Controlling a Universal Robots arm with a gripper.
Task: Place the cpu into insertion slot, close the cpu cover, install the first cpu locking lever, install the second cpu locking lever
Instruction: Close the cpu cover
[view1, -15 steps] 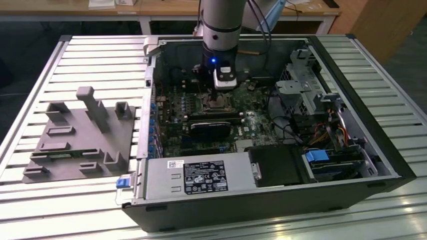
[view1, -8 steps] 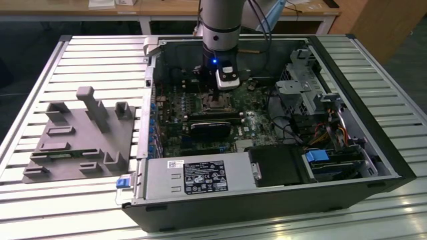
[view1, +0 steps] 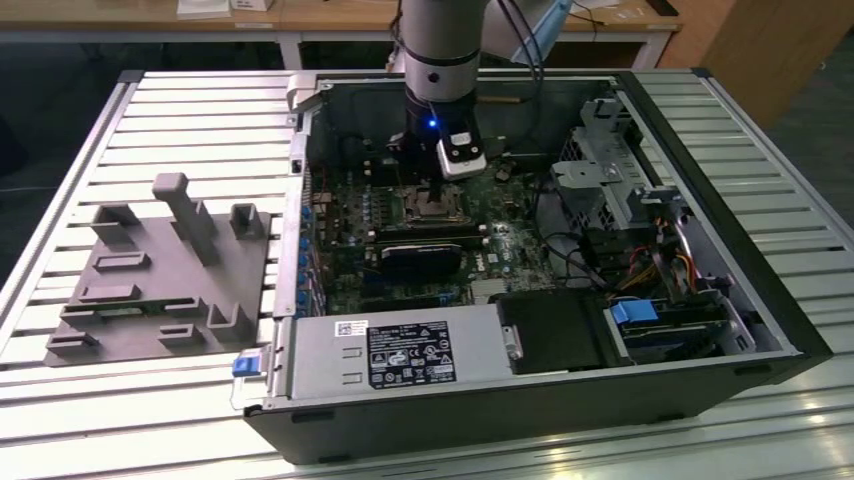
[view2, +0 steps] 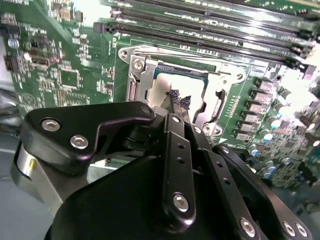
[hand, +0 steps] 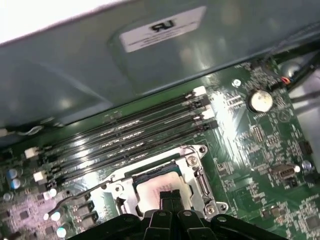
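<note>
My gripper (view2: 178, 98): narrow, with the fingers drawn together, tips side by side and nothing held between them.
My fingertips (hand: 165, 199): in both wrist views they sit right over the middle of the socket window; I cannot tell whether they touch the metal below.
The cpu (view2: 161, 91): seated in the socket, its dull grey face showing through the window directly under my tips.
The cpu cover (hand: 198, 179): the silvery frame lies flat around the chip, apparently down on the socket.
The insertion slot (view1: 430, 206): set into the green circuit board (view2: 60, 60), near the middle of the open case in the exterior view, straight below my arm (view1: 441, 50).
Lever rod (hand: 80, 196): a thin metal wire runs out from the socket's corner, angled away from the frame over the board.
Memory slots (hand: 125, 135): long black rows just beside the socket, between it and the case wall.
Coin battery (hand: 260, 100): on the board, beyond the ends of the memory slots.
Computer case (view1: 747, 250): lying open on a slatted table (view1: 80, 120), power supply (view1: 387, 355) at its near edge.
Grey fixture block (view1: 160, 270): on the table at the exterior view's left, well apart from the case.
</note>
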